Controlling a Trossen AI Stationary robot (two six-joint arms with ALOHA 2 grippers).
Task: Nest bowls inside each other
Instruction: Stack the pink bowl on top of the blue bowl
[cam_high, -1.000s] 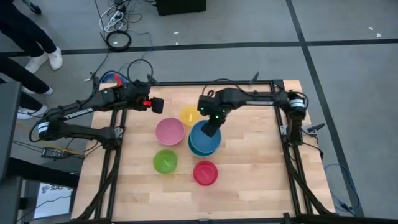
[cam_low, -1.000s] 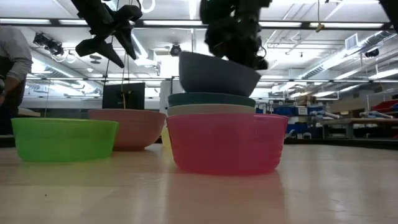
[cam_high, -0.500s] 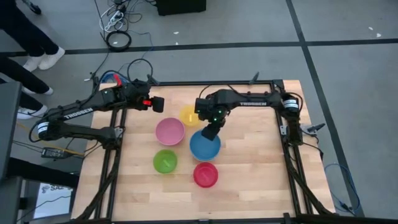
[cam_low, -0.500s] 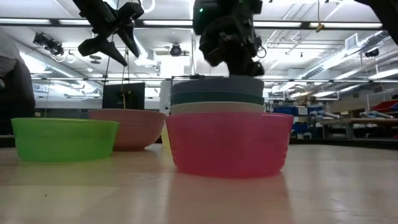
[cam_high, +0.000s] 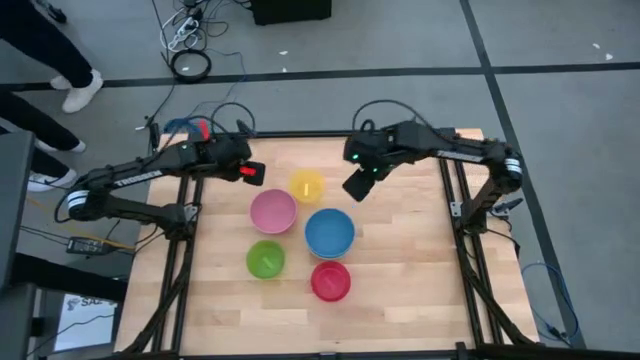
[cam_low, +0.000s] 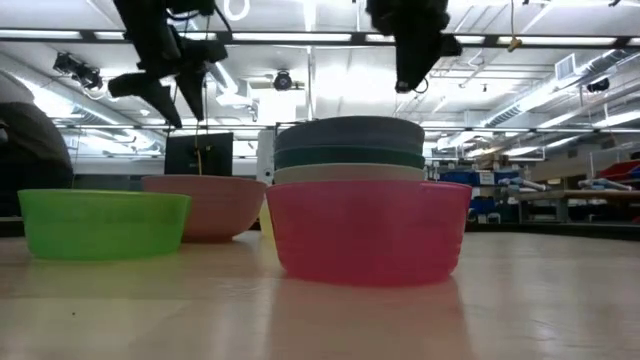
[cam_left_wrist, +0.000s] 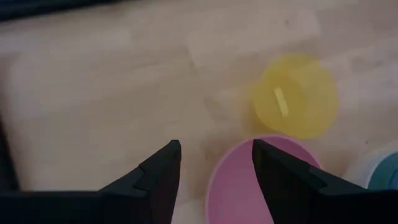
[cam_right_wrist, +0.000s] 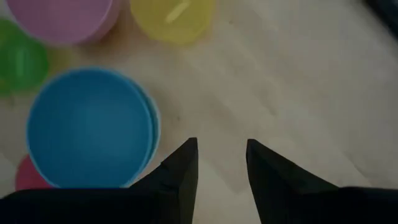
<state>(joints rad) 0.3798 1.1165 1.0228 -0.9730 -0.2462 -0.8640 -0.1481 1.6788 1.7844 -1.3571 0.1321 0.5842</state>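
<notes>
A blue bowl (cam_high: 329, 233) sits nested on top of a teal bowl (cam_low: 350, 158) and a white bowl (cam_low: 350, 174) at the table's middle. Around the stack, each bowl resting on its base on the wood, stand a yellow bowl (cam_high: 306, 186), a pink bowl (cam_high: 272, 212), a lime green bowl (cam_high: 266, 259) and a red bowl (cam_high: 330, 280). My right gripper (cam_high: 357, 185) hangs open, high above the table and off the stack's far right. My left gripper (cam_high: 250, 173) hovers open above the far left rim of the pink bowl (cam_left_wrist: 261, 183), with the yellow bowl (cam_left_wrist: 298, 102) just beyond.
Bare wood lies to the right of the blue stack (cam_right_wrist: 90, 127) and along the near edge. Black frame rails (cam_high: 180, 250) border the table's left and right sides. A person's legs and shoes (cam_high: 70, 95) show on the floor at the far left.
My right gripper has let go of the blue bowl, which was tilted over the stack and now sits level inside it. The gripper has then risen and drawn back toward the table's far right. My left gripper has tipped a little further downward.
</notes>
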